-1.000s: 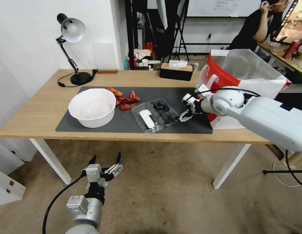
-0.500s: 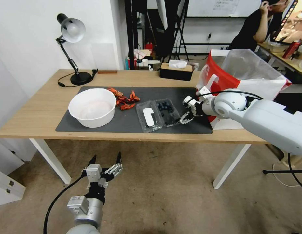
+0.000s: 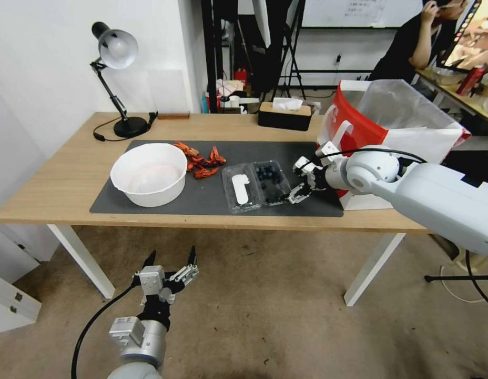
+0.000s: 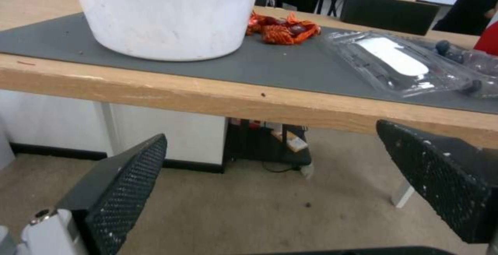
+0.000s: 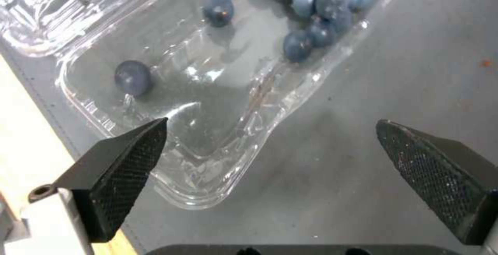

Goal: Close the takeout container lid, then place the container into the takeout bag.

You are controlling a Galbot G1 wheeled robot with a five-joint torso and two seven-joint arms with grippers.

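Right gripper [image 3: 301, 181] at the tray's outer edge

The takeout container [image 3: 272, 182] lies open on the mat beside the takeout bag [image 3: 359, 126], lid [image 3: 240, 188] flat on its far side; the right gripper gapes wide, the left gripper [image 3: 169, 260] is held spread in front of the table's near edge.

- I log the clear plastic hinged takeout container [image 3: 272, 182]: transparent, dark blue berries [image 5: 316, 6] inside.
- Its clear plastic lid [image 3: 241, 188] carries a white oblong label [image 4: 393, 55].
- Large paper takeout bag [image 3: 359, 126]: red and white, white flat handles, clear liner.
- Flat rubber mat [image 3: 212, 197]: dark grey, on a light wood table [image 3: 65, 179].
- Large round bowl [image 3: 149, 174]: plain white.
- Crayfish: orange-red.
- Right gripper [image 3: 302, 181]: white body; in my right wrist view its fingers [image 5: 124, 173] are black with a fine dotted texture.
- Left gripper [image 3: 169, 263]: same black fingers, grey-silver wrist.
- Desk lamp [image 3: 115, 68]: black with a silver-grey shade.
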